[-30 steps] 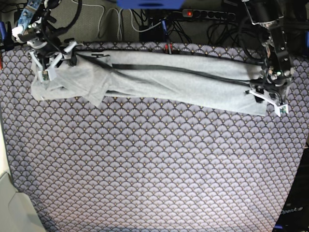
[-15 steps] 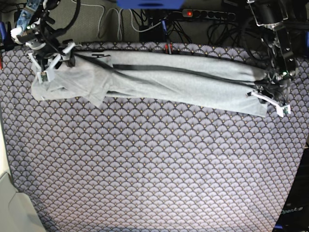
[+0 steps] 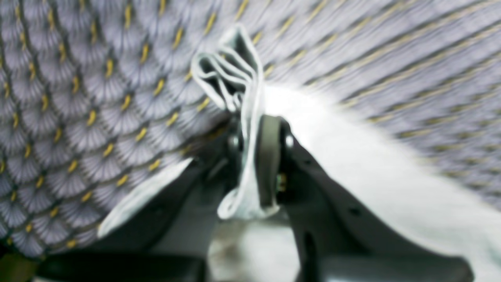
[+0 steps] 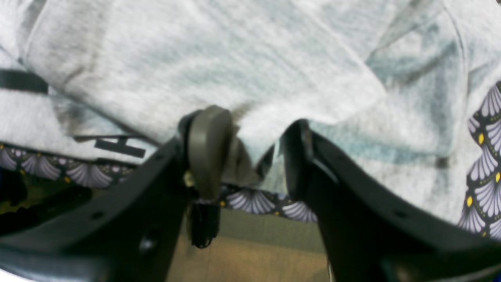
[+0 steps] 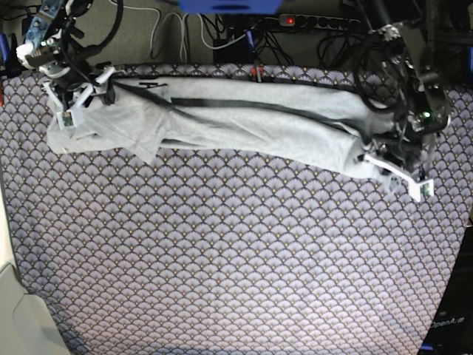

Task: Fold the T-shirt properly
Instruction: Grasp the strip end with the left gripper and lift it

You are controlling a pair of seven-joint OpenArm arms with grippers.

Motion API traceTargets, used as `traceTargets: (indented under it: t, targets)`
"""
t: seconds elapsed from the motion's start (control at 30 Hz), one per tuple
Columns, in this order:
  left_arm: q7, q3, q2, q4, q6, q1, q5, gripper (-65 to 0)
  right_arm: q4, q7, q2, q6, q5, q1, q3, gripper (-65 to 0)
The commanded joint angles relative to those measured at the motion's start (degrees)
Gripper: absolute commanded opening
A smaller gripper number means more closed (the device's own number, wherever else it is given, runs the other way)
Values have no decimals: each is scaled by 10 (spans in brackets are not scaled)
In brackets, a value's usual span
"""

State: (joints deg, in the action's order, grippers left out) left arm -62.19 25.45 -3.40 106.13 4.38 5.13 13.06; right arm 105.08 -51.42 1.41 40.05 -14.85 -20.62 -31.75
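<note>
The light grey T-shirt (image 5: 244, 126) lies as a long folded strip across the far part of the table. Its right end is bunched and slightly raised where my left gripper (image 5: 397, 176) holds it. In the left wrist view that gripper (image 3: 252, 156) is shut on several stacked layers of the shirt's edge (image 3: 231, 70). My right gripper (image 5: 74, 103) is at the shirt's left end. In the right wrist view its jaws (image 4: 252, 152) stand part open astride a fold of the shirt (image 4: 195, 58), with black lettering (image 4: 117, 145) beside them.
A purple-grey fan-scale cloth (image 5: 236, 259) covers the table. Behind its far edge lie a power strip (image 5: 318, 22) and tangled cables (image 5: 170, 33). A black band (image 5: 244, 103) runs along the shirt. The table's right edge (image 5: 451, 244) is close to my left arm.
My left gripper has shut on the shirt's right end and drawn it inward and toward the front, bunching that end. The right gripper has hardly moved.
</note>
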Motion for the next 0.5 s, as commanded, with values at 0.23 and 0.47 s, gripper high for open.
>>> traceTargets:
  t: [0.23, 0.47]
  targets:
    - [-40, -125, 92, 72, 2, 29, 2, -647, 7, 9, -5, -1, -5, 10, 0, -389]
    - [-37, -245, 124, 20, 2, 43, 1, -646, 7, 9, -5, -1, -5, 11, 0, -389]
